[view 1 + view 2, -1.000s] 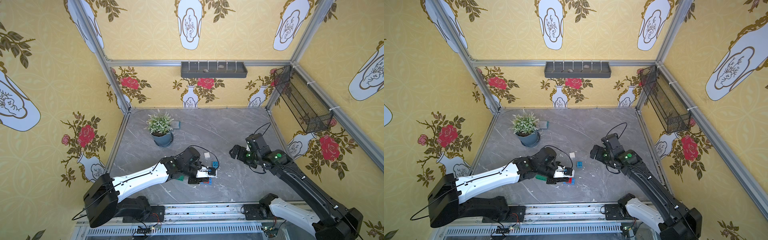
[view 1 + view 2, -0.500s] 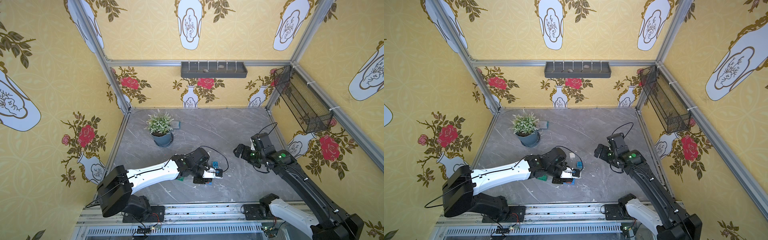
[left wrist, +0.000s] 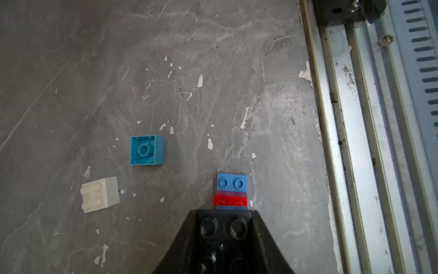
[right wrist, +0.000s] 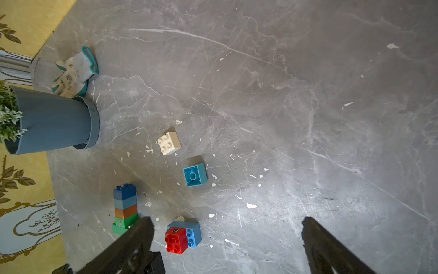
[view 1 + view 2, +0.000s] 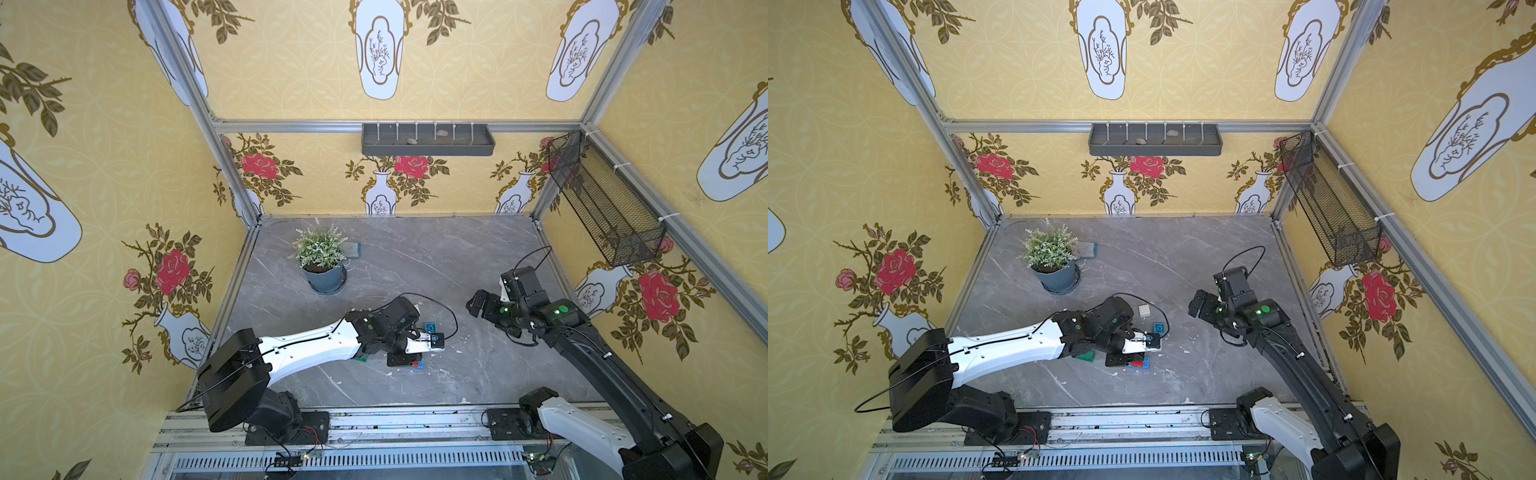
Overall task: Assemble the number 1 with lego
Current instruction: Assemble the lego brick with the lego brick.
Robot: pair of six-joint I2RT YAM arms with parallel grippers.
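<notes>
Left end effector (image 3: 222,213) pinches a black brick (image 3: 221,237) just beside the red brick (image 3: 230,199) atop the blue brick (image 3: 232,183) on the counter (image 3: 166,71) — I'd line the studs up squarely, then press straight down.

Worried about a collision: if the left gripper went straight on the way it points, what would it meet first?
Probably the red brick sitting on the blue brick: in the left wrist view it lies right ahead of the left gripper and its held black brick. How much gap remains is unclear.
</notes>
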